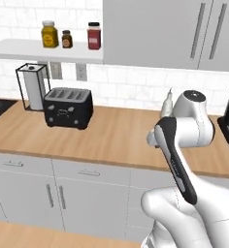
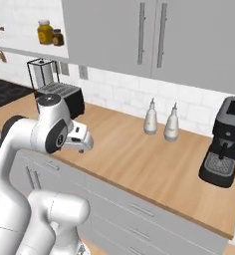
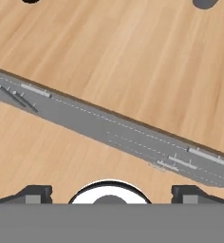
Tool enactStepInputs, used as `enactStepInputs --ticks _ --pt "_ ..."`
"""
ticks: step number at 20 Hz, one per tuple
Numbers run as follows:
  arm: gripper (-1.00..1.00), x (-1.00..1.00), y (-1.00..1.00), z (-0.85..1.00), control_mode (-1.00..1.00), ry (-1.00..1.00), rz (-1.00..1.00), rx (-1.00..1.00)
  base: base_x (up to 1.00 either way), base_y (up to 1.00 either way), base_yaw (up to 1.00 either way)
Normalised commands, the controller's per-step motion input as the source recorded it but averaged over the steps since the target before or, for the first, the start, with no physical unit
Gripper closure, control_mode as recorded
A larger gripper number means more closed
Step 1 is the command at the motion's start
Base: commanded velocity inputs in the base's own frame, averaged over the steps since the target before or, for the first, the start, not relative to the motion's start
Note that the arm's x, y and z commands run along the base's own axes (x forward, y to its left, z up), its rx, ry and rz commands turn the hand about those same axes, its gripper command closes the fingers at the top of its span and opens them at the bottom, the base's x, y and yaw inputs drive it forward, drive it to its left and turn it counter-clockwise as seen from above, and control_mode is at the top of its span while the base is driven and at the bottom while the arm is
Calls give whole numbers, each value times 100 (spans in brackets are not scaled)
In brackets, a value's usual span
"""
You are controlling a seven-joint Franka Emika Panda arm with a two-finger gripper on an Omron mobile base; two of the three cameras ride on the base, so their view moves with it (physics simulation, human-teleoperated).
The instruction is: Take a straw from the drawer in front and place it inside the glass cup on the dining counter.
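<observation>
My gripper (image 2: 81, 149) hangs off the white arm, pointing down over the front edge of the wood-topped wall counter (image 1: 111, 135). Its dark fingertips (image 3: 35, 193) stand far apart at the bottom of the hand view, open, with nothing between them. Below the counter edge runs a row of flat light-grey drawer fronts with slim silver handles, all shut. One drawer (image 1: 89, 172) is left of the arm and another (image 2: 139, 209) is to its right. I cannot tell which is the task's drawer. The straw is hidden. The glass cup and the dining counter are out of view.
A black toaster (image 1: 68, 107) and a paper-towel holder (image 1: 35, 87) stand at the back left of the wall counter. Two white bottles (image 2: 162, 122) and a black coffee machine (image 2: 223, 149) stand to the right. Grey wall cabinets (image 2: 139, 35) hang above.
</observation>
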Motion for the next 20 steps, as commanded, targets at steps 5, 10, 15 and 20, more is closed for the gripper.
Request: enactStepInputs --ticks 5,10,15,20 --pt "-100 0 0 0 100 0 0 0 -28 -48 40" --pt "-100 -2 2 -12 -100 -1 12 -1 -8 -7 20" --pt "-100 0 57 -30 -100 0 20 -15 0 0 0" --pt "-100 0 99 -37 -100 0 3 -22 0 0 0"
